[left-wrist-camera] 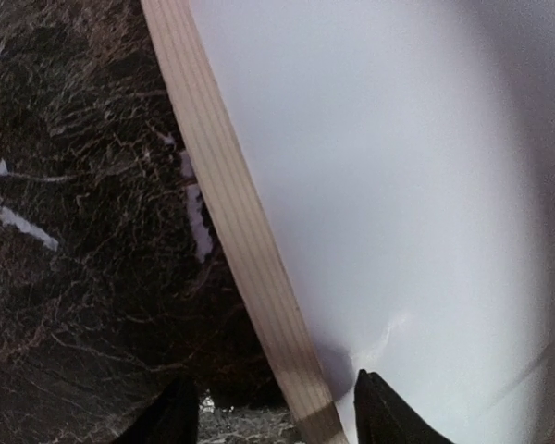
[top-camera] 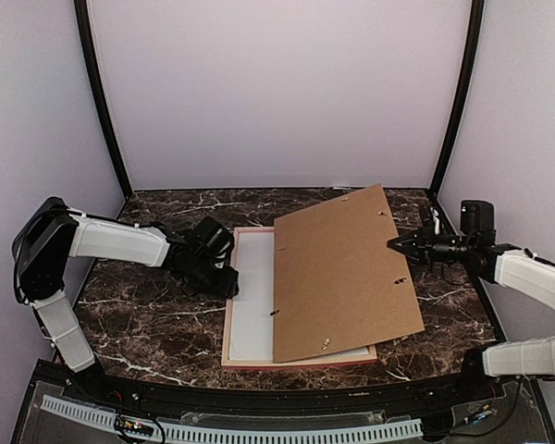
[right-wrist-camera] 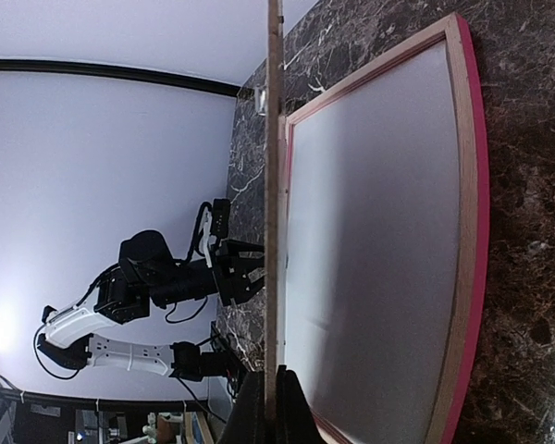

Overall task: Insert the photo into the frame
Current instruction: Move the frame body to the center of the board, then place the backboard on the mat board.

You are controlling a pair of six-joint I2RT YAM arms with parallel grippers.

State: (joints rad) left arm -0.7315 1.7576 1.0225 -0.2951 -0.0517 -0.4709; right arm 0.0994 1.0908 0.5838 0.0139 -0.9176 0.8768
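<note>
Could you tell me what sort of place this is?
Probably a robot test booth: white walls and black poles enclose a marble-patterned table where the left arm and right arm are mounted.

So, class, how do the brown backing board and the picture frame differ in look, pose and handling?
The backing board is a plain brown sheet; the frame is a pale wood rim, pink outside. The backing board is raised and tilted; the frame lies flat on the table. The right gripper is shut on the backing board's edge; the left gripper stands open astride the frame's rail. Both are large rectangles.
</note>
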